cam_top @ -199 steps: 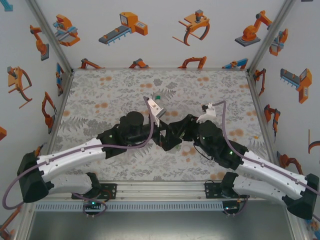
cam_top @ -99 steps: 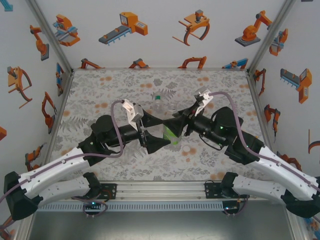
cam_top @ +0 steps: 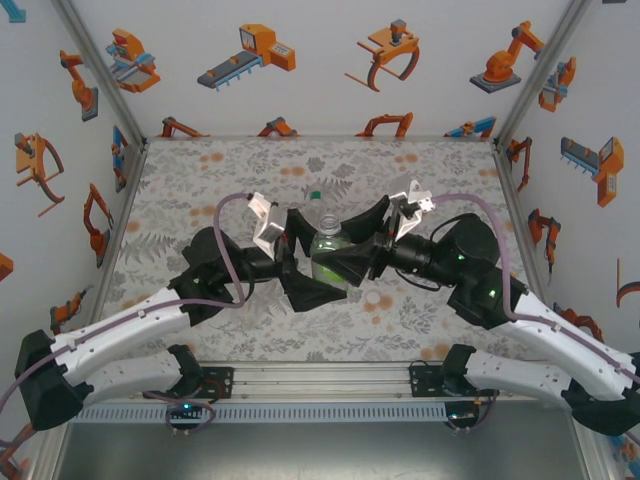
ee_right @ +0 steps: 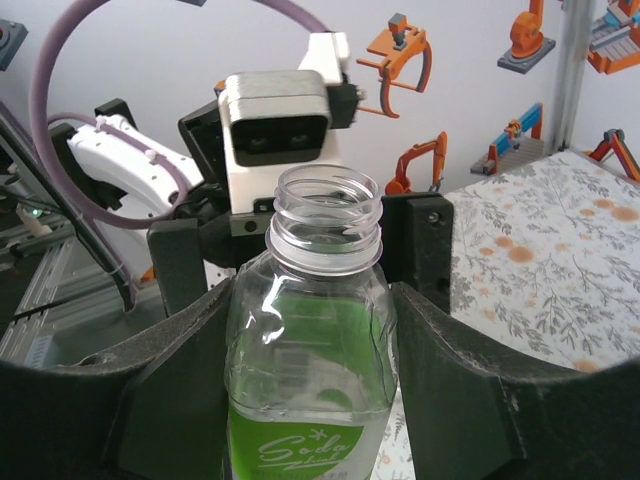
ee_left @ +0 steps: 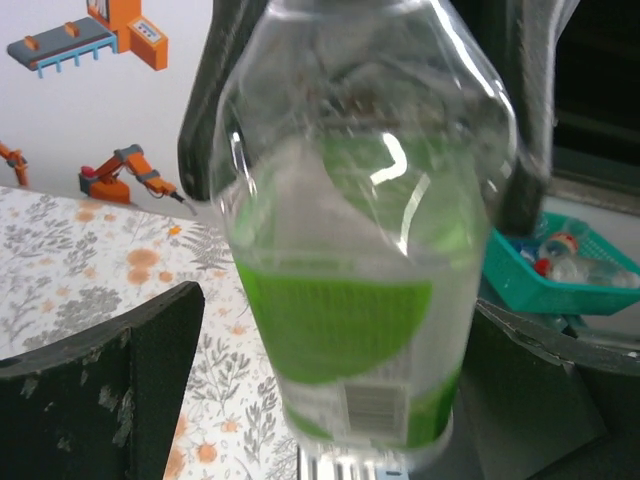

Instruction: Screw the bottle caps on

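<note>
- Black fingers of your right claw press on both sides of the bottle. That claw grips it at a middling width, just below the shoulder.
- Your left claw stands wide around the same bottle from the opposite side. Its near finger is clear of the plastic. The other one is a dark blur at the picture's right edge, so you cannot tell whether it touches.
- The bottle is upright between the two claws, over the middle of the counter. Its mouth is open, with the threads bare.
- From the left wrist the neck is cut off at the top and the base runs into the bottom edge. You cannot tell whether it rests on the counter.
- From above, the claws cover most of the bottle's body.
- The green label carries white script that looks like "Soda", cut off by the bottom edge.
- On the label's other side there is a barcode, too blurred to read.
- Just behind the bottle from above is a small green top. What it sits on is hard to make out.
- Past the counter's edge, a teal basket holds small blurred things.
</note>
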{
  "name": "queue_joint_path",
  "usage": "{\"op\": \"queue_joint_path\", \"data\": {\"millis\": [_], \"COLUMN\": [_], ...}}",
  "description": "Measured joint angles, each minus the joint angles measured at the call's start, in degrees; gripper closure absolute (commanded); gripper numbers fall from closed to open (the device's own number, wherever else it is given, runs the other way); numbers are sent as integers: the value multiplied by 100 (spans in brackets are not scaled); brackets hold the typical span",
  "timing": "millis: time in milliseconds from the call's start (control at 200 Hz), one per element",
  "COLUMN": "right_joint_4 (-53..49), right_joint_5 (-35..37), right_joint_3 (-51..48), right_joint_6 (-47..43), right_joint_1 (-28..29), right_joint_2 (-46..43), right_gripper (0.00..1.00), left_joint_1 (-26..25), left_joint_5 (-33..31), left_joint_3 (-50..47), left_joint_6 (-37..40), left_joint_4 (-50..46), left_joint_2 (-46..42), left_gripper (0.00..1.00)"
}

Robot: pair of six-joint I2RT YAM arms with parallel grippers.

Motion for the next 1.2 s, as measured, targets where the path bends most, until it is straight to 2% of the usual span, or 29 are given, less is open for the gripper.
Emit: {"op": "queue_joint_path", "data": {"millis": [275,330,400,461,611,781,816,836,891,921,951,1021,1201], "right_joint_4": [1060,1182,1303,1379,1458,1508,1508,1510,1502,1464,1416,1095,-205], "right_joint_5": [179,219,232,236,267,330,330,330,330,330,356,463,898], "right_joint_3": [-688,-739,-772,-798,-828,-848,-855,-857,-870,-870,-870,-835,-337], "right_joint_6": [96,103,127,146,160,166,168,168,173,188,199,111,-208], "right_joint_1": [-7,-4,-4,-4,-4,-4,-4,-2,0,4,17,15,17], "right_joint_2": [-170,-181,-203,-232,-286,-289,-289,-289,-289,-291,-297,-387,-601], "right_gripper": [87,87,87,87,87,86,82,76,42,33,27,22,21], "left_joint_1": [-26,-26,-26,-22,-22,-31,-33,-33,-33,-33,-31,-24,-13], "left_joint_5": [249,249,240,219,219,264,262,260,243,225,190,48,-514], "left_joint_3": [-28,-48,-52,-57,-66,-68,-74,-81,-105,-116,-127,-144,-146], "left_joint_6": [-680,-743,-782,-796,-809,-826,-822,-822,-800,-767,-708,-514,116], "left_joint_4": [1239,1392,1532,1591,1585,1554,1530,1513,1429,1355,1228,815,-393], "left_joint_2": [551,551,551,546,514,457,439,428,378,341,286,92,-579], "left_gripper": [37,37,29,29,41,49,52,54,56,57,60,65,79]}}
